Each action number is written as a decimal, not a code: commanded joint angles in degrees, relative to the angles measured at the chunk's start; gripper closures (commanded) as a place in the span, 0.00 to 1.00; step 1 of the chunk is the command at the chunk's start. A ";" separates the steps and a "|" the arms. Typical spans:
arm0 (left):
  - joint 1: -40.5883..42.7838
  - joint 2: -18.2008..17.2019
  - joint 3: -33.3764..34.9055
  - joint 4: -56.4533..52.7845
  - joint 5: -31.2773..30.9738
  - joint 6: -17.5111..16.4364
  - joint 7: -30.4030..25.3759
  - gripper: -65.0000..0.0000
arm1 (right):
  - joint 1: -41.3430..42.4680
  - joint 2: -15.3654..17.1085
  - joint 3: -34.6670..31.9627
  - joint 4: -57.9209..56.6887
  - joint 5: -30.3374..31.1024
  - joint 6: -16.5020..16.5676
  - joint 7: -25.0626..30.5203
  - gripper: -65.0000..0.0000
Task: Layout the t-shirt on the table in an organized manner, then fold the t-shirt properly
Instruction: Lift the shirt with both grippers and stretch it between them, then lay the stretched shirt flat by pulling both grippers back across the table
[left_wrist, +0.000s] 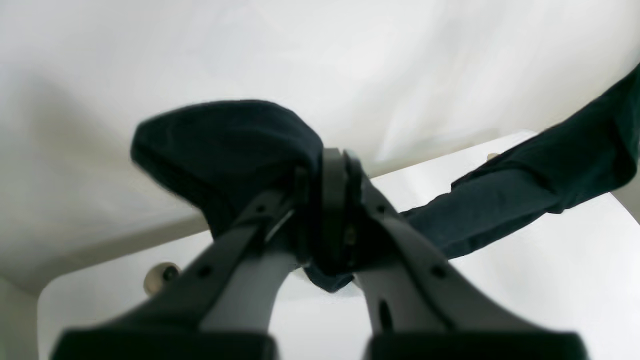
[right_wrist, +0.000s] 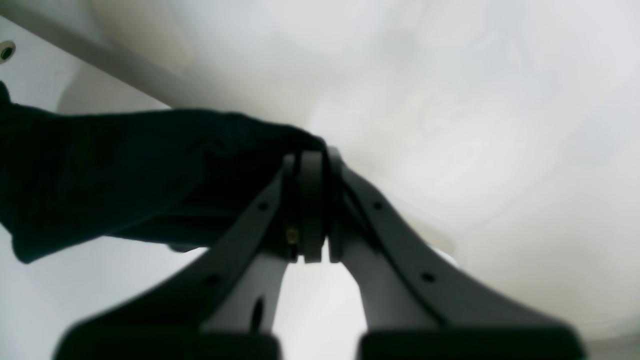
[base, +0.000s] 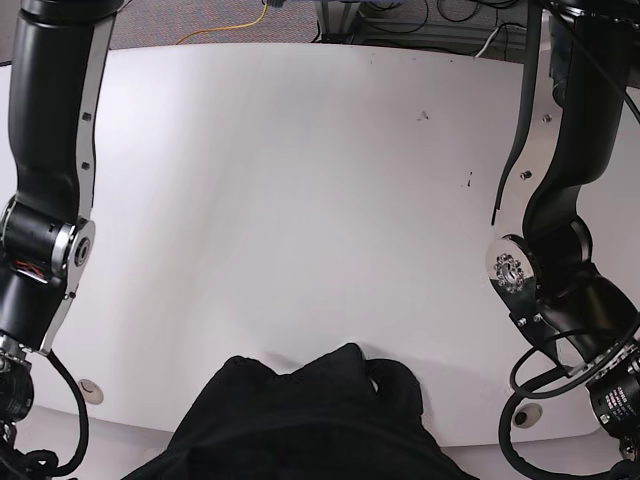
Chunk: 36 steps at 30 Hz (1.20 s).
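The left gripper (left_wrist: 332, 200), seen in its own wrist view, has its dark jaws pressed together on a bunched fold of the plain black soft fabric t-shirt (left_wrist: 225, 150), and the cloth balloons out to the left above the fingertips while a long band of it trails away to the right over the glossy white table (left_wrist: 550, 280). The right gripper (right_wrist: 312, 205) is likewise closed tight, pinching an edge of the same t-shirt (right_wrist: 125, 170), whose fabric stretches off to the left of that view in a sagging sheet raised clear of the tabletop. In the base view neither gripper shows; only the arms stand at the left and right sides, and the t-shirt (base: 310, 420) is a crumpled dark mound at the near edge of the table (base: 300, 200), partly running out of the bottom of the frame, with the whole far half of the surface bare apart from a few small dark specks. The garment looks light, limp and unable to hold any shape, so it will drape and bunch wherever it is unsupported. Which parts are pinched I cannot tell; shoulders or hem corners would likely spread it flattest.
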 joint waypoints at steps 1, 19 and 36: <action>-2.69 -0.61 0.26 1.64 -1.32 -0.04 -1.91 1.00 | 2.62 0.86 0.00 3.49 2.27 -0.29 1.40 1.00; 2.73 -5.62 -2.38 18.08 -1.75 -0.13 2.00 1.00 | -22.03 5.61 4.92 20.63 13.08 -0.29 -3.43 1.00; 39.92 -8.26 -10.21 32.76 -14.24 -0.13 2.00 1.00 | -50.95 -1.42 11.95 42.43 14.57 -0.29 -6.69 1.00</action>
